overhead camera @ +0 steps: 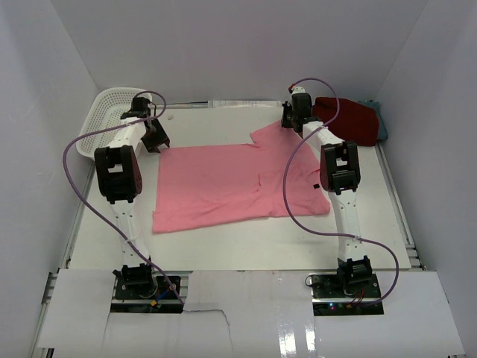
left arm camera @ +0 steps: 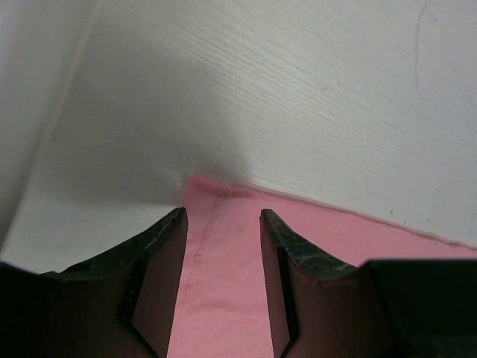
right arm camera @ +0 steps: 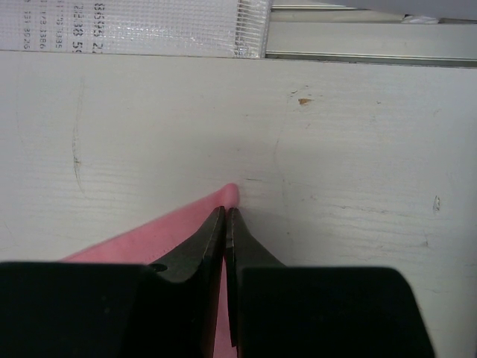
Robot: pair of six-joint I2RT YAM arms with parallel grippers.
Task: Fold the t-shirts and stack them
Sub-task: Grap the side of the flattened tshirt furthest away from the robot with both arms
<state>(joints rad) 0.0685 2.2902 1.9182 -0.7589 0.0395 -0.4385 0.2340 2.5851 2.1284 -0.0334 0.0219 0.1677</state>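
Observation:
The light pink t-shirt (overhead camera: 223, 183) lies spread on the white table, partly folded at its right side. My left gripper (overhead camera: 156, 142) is open over the shirt's far left corner (left arm camera: 216, 246), fingers astride the hem. My right gripper (overhead camera: 287, 119) is shut on the shirt's far right corner (right arm camera: 227, 195), whose pink tip sticks out past the fingertips. The dark red t-shirt (overhead camera: 350, 119) lies bunched at the far right on top of the teal-grey t-shirt (overhead camera: 381, 127), of which only an edge shows.
A white perforated basket (overhead camera: 108, 119) stands at the far left corner, just behind the left gripper. White walls enclose the table on three sides. A strip of printed plastic (right arm camera: 141, 26) lies at the back edge.

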